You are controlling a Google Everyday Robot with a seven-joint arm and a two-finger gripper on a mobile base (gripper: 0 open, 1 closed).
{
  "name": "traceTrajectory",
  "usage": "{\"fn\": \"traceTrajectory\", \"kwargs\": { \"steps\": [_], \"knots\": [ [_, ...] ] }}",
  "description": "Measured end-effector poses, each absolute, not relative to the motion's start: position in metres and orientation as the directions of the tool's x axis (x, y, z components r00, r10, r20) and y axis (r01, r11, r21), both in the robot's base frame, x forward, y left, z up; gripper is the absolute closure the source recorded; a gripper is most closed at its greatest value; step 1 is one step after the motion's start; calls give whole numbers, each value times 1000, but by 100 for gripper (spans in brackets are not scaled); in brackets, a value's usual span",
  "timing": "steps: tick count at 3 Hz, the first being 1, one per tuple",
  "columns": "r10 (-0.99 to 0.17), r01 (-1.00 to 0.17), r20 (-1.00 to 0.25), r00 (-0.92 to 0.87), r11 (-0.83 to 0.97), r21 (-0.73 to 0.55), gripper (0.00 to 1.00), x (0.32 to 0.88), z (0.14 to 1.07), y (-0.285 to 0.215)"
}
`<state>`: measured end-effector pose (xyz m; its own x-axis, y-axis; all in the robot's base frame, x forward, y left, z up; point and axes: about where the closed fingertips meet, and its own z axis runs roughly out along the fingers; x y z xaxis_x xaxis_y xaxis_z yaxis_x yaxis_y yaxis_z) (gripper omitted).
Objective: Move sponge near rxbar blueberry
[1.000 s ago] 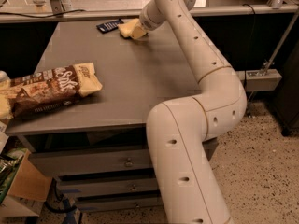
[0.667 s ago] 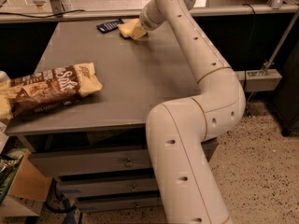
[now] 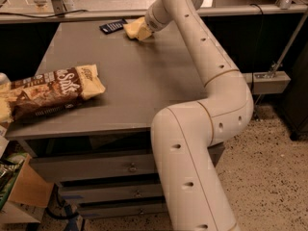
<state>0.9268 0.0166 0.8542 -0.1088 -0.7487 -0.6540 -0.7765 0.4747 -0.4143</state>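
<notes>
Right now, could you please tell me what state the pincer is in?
Pincer: at the sponge, beside the rxbar blueberry at the table's far edge; open or closed cannot be told.

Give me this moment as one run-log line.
gripper at sponge | sponge beside rxbar blueberry, far end of table | snack bag untouched

Grey table [image 3: 144, 81], drawers [image 3: 96, 167] under its front edge. Brown-and-cream snack bag [image 3: 53, 91] lies flat at the table's left edge, partly past it. Cardboard box [image 3: 30, 192] sits low at bottom left. Speckled floor [image 3: 274, 167] on the right. Pale counter [image 3: 96, 4] runs behind the table, black cable [image 3: 53, 14] along it.
</notes>
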Motion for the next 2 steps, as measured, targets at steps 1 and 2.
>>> {"fn": "traceTrajectory", "kwargs": {
  "steps": [1, 2],
  "knots": [
    [-744, -787, -660, -108, 470, -400, 0, 923, 854, 17],
    [-731, -801, -674, -102, 462, -381, 0, 917, 857, 18]
  ]
}}
